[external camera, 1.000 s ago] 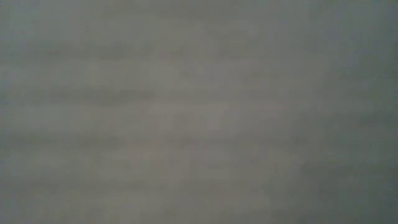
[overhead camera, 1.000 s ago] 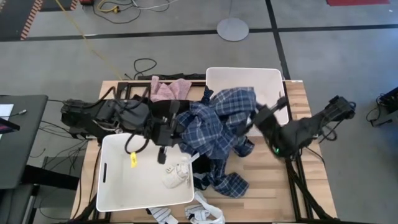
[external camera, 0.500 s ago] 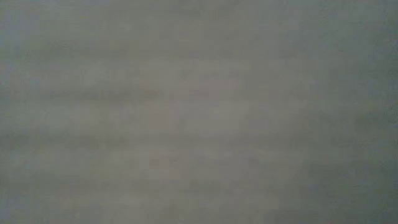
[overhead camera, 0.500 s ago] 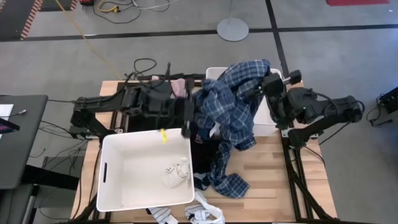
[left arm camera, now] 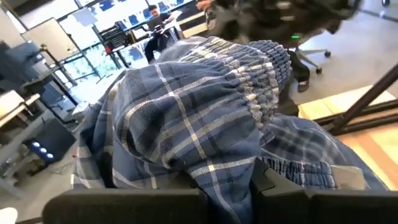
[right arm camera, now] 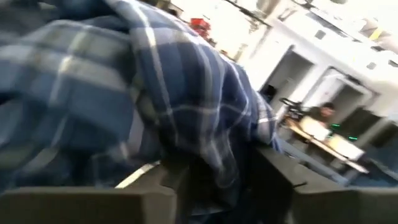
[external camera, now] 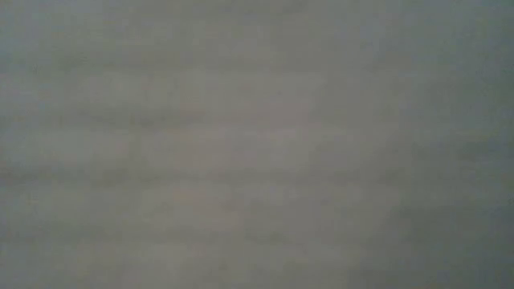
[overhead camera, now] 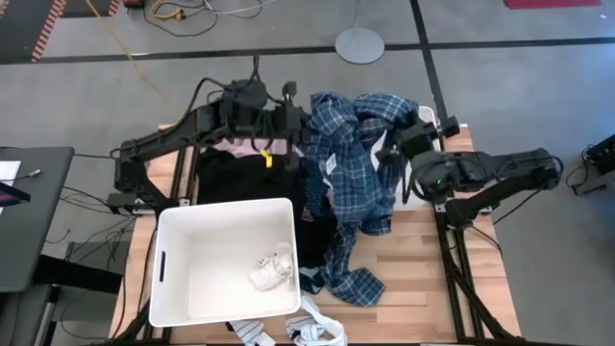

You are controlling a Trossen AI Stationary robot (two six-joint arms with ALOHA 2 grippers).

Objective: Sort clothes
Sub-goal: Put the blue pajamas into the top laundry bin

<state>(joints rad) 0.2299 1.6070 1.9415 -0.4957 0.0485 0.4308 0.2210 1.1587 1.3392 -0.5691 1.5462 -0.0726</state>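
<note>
The blue-white plaid shirt hangs high over the table's far side, held up between both grippers. Its lower end trails onto the wooden table. My left gripper is shut on the shirt's left part. My right gripper stands at its right part with fingers apart. The large black garment and the pink garment lie below the left arm. A small white sock lies in the near white bin. The low view shows only grey. My left gripper pinches a bunched fold of the plaid shirt between its two fingers, reaching almost level from the table's left. The cloth rises clear of the table and drapes away from the fingers. My right gripper has a fold of the shirt lying in the gap between its parted fingers. That cloth is draped slack over them.
The far white bin is mostly hidden under the shirt. A dark patterned piece lies beside the near bin's right wall. Striped and white socks lie at the table's near edge. Bare wood shows at the near right.
My left gripper has swung from over the near bin toward the table's far edge, carrying the plaid shirt. My right gripper has moved toward the far edge too. The shirt's upper part has risen and spread over the far bin, while its lower end has stayed on the table.
</note>
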